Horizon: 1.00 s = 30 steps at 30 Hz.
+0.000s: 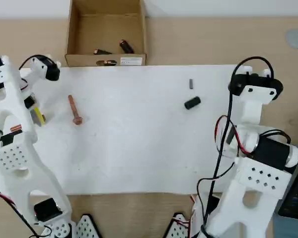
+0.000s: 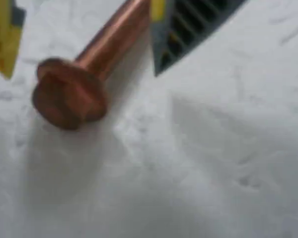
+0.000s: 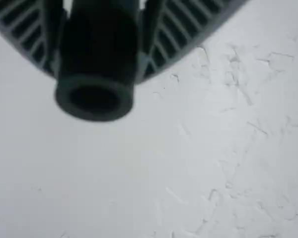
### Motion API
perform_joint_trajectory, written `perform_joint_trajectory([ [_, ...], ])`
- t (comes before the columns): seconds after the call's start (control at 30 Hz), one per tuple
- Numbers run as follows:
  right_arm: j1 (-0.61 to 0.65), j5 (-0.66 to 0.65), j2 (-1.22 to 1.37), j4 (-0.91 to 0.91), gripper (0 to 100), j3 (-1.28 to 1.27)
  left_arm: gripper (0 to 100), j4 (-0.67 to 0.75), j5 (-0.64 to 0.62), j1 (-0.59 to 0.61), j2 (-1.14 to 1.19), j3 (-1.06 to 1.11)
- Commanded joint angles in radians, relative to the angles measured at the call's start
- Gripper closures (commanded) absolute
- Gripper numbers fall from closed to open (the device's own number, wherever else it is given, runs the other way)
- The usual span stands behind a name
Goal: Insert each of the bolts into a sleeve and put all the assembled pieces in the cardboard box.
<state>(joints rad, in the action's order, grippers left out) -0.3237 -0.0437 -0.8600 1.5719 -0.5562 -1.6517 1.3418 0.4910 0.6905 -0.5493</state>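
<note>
The right gripper (image 3: 98, 42) clamps a black sleeve (image 3: 97, 64), its bore facing out, probably to receive a bolt. The left gripper (image 2: 83, 59) stands wide around the copper bolt (image 2: 72, 94), which lies ungripped on the white mat (image 1: 139, 148). A second sleeve (image 1: 192, 103) lies farther off. Beyond, the cardboard box (image 1: 84, 60) holds what look like finished pieces (image 1: 126, 46).

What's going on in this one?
The right end effector grips a black sleeve over the white sheet. The left end effector is open, right by a copper bolt lying on that sheet. Another sleeve lies loose on the sheet, and the cardboard box holds a few pieces.
</note>
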Motion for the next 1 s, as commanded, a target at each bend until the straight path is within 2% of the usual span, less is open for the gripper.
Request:
perform_joint_trajectory([
  [0.0,-0.007,0.0,-0.016,0.005,98.9,0.004,80,0.002,0.011,-0.011,0.013,-0.026],
  [0.27,-0.005,0.003,-0.016,0.018,98.9,0.005,81,0.002,0.015,-0.008,0.091,-0.087],
  [0.57,-0.005,0.005,-0.016,0.018,98.9,0.005,99,-0.005,0.006,-0.006,0.16,-0.129],
  [0.73,0.004,0.005,-0.016,0.018,98.9,0.005,100,-0.006,0.005,-0.006,0.156,-0.127],
  [0.97,0.054,0.005,-0.018,0.018,98.9,0.05,100,-0.032,-0.176,-0.021,0.153,-0.258],
])
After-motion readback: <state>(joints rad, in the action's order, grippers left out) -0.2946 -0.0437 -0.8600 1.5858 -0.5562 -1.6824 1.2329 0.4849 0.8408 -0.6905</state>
